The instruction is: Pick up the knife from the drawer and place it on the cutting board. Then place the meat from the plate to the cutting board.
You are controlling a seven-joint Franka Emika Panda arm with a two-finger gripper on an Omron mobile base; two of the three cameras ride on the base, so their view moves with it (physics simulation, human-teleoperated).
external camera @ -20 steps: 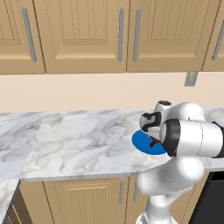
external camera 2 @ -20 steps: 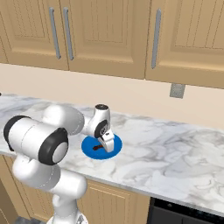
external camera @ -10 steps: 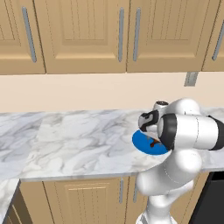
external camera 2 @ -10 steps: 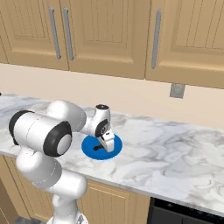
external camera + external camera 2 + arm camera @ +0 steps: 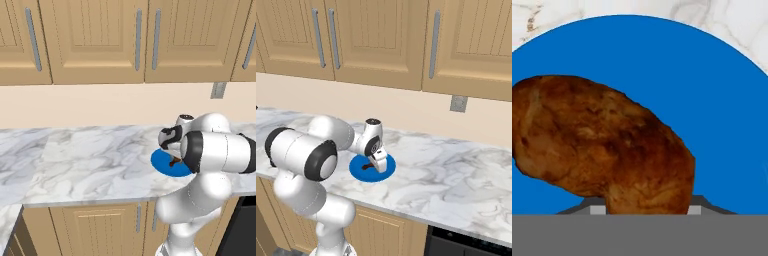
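The blue plate (image 5: 161, 163) (image 5: 358, 171) rests on the marble counter, and the meat (image 5: 602, 145), a brown curved lump, lies on it. My gripper (image 5: 376, 162) (image 5: 173, 158) points down onto the plate. In the hand view its two fingertips (image 5: 598, 209) press against either side of the meat's lower end, so the gripper (image 5: 647, 210) is shut on it. Blue plate (image 5: 717, 100) surrounds the meat there. The meat (image 5: 369, 166) shows as a dark speck under the hand. The knife, the drawer and the cutting board are out of view.
The marble counter (image 5: 75, 160) (image 5: 456, 170) stretches to both sides of the plate. Wooden wall cabinets (image 5: 145, 40) hang above, and a wall socket (image 5: 458, 103) sits on the backsplash. A dark oven front (image 5: 466, 242) lies below at the right.
The jaws have come together from wide open onto the meat. The arm and the plate have stayed in place.
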